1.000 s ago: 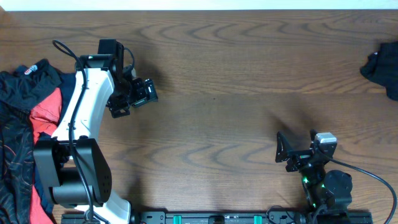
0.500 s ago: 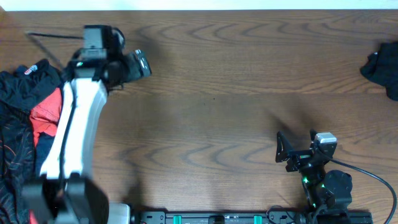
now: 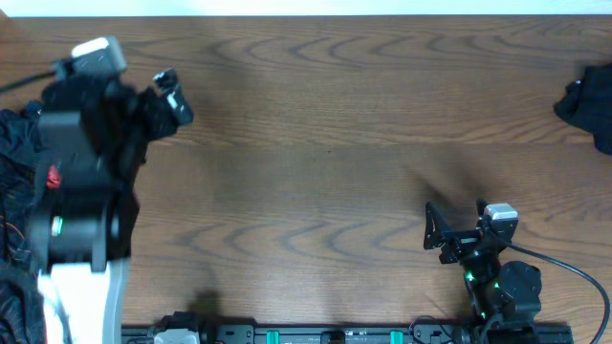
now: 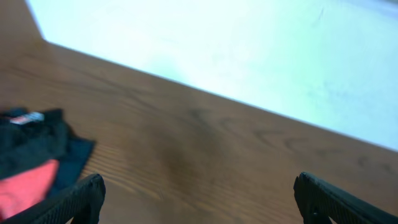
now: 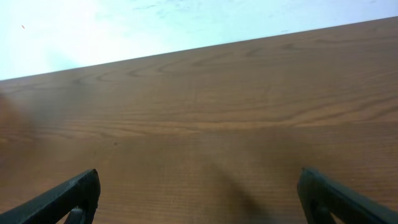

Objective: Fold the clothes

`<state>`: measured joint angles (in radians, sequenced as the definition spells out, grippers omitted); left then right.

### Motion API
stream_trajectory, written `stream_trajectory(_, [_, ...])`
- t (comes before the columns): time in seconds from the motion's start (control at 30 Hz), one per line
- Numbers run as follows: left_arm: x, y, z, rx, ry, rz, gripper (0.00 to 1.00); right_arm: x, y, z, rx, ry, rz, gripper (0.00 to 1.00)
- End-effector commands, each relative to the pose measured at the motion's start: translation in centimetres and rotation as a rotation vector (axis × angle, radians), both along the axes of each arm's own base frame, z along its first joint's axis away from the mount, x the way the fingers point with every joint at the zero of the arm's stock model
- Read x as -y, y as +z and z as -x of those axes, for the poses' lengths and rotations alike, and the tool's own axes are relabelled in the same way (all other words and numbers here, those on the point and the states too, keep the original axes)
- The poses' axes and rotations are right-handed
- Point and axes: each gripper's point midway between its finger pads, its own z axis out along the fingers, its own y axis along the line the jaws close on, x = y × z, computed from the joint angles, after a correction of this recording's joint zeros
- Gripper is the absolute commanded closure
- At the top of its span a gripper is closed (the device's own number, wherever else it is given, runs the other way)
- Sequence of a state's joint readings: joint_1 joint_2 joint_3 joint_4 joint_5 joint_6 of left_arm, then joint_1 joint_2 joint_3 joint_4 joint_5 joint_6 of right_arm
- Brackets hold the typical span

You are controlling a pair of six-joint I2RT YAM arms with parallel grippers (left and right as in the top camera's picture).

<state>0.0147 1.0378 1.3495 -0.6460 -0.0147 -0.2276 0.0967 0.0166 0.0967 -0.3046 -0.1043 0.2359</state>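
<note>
Brown wood-grain table (image 3: pixel 316 172) lies under me. My left gripper (image 4: pixel 198 190) is spread wide and holds nothing; my right gripper (image 5: pixel 199 193) likewise. The clothes (image 3: pixel 13 143) heap at nine o'clock, long axis running twelve to six, partly hidden by my left arm (image 3: pixel 81 210). A white label (image 4: pixel 28 118) on the black cloth bears red print, too blurred to read. Another dark garment (image 3: pixel 588 100) sits at two o'clock.

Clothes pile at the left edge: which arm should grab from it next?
Left. The left gripper hovers open close to the clothes pile, which shows in its wrist view. The right gripper, also open, sits near the front edge on the far side and sees only bare table.
</note>
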Motion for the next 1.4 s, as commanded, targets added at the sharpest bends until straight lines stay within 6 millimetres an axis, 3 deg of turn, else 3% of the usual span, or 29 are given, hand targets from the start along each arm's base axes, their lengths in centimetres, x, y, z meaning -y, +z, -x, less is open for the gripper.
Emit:
stream_trajectory(0.0, [-1.5, 0.7, 2.7, 0.046, 0.073, -0.058, 0.02, -0.5, 0.1, 0.1, 0.011, 0.022, 0.012, 0.01])
stream_trajectory(0.23, [-3.3, 1.0, 8.2, 0.212, 0.185, -0.088, 0.02, -0.5, 0.1, 0.1, 0.011, 0.022, 0.012, 0.01])
stream_trajectory(0.43, [-3.6, -2.0, 10.6, 0.322, 0.207, -0.088, 0.02, -0.4, 0.1, 0.1, 0.011, 0.022, 0.012, 0.01])
stream_trajectory(0.77, [-3.6, -6.9, 10.5, 0.476, 0.213, -0.074, 0.02, -0.4, 0.1, 0.1, 0.011, 0.022, 0.012, 0.01])
stream_trajectory(1.13, [-3.5, -10.0, 10.9, 0.618, 0.218, -0.061, 0.02, -0.4, 0.1, 0.1, 0.011, 0.022, 0.012, 0.01])
stream_trajectory(1.37, [-3.1, -13.0, 9.5, 0.611, 0.188, -0.054, 0.02, -0.5, 0.1, 0.1, 0.011, 0.022, 0.012, 0.01])
